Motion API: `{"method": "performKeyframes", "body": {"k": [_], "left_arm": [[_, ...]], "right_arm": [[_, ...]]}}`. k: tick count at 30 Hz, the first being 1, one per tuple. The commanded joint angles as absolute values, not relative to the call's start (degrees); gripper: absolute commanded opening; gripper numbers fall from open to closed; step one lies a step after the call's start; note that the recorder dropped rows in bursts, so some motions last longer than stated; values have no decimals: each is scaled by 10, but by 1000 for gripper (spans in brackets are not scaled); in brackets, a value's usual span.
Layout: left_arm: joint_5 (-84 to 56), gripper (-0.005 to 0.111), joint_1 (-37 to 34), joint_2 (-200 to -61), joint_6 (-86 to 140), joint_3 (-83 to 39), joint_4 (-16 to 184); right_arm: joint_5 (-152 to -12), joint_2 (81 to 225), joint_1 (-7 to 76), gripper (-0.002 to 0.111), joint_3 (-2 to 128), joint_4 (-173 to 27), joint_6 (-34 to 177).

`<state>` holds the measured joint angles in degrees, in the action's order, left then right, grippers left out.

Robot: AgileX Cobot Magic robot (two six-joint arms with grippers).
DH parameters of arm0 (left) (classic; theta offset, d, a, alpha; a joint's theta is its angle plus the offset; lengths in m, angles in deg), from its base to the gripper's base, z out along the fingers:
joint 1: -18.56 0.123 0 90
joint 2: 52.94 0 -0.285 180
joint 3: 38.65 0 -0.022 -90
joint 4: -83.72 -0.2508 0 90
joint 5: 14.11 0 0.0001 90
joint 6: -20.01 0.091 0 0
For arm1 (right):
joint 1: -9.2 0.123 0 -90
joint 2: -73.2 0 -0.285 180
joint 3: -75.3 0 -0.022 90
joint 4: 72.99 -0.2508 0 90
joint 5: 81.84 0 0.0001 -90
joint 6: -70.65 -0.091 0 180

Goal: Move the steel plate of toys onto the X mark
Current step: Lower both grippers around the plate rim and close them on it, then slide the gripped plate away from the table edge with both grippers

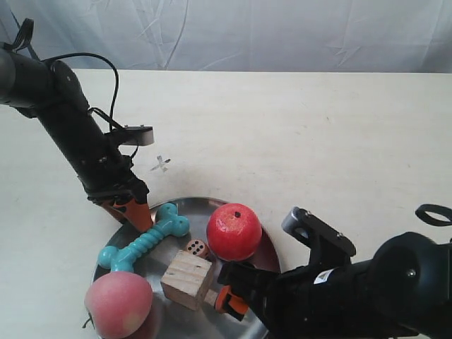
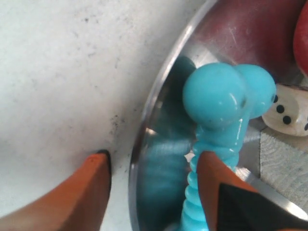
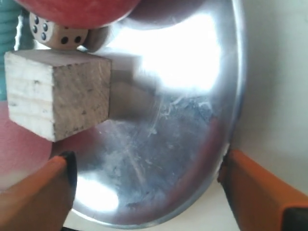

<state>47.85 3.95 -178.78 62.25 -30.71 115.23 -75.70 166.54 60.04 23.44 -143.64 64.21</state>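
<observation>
The steel plate lies at the table's near edge and holds a teal bone, a red apple, a pink peach, a wooden cube and a small die. The X mark is on the bare table just beyond the plate. My left gripper is open astride the plate's rim: one finger on the table, the other inside against the bone. My right gripper is open wide across the opposite rim, near the cube.
The pale table stretches beyond and to both sides of the plate, backed by a white cloth. A cable and a small grey block hang off the left arm near the X mark. The right arm's bulk fills the near right corner.
</observation>
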Motion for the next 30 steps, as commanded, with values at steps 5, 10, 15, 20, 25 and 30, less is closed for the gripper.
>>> {"method": "performKeyframes", "body": {"k": [5,10,15,20,25,30], "left_arm": [[477,53,36,-1794,620,-304,1138],[477,46,36,-1794,620,-304,1138],[477,43,36,-1794,620,-304,1138],[477,28,36,-1794,619,-304,1138],[477,2,36,-1794,605,-304,1137],[477,0,36,-1794,590,-304,1138]], "right_arm": [[-762,1715,602,78,232,-1442,644],[-763,1721,602,75,232,-1442,644],[-764,1726,602,55,232,-1457,644],[-770,1727,602,36,232,-1461,644],[-776,1727,602,17,232,-1466,644],[-772,1727,602,-1,232,-1470,644]]}}
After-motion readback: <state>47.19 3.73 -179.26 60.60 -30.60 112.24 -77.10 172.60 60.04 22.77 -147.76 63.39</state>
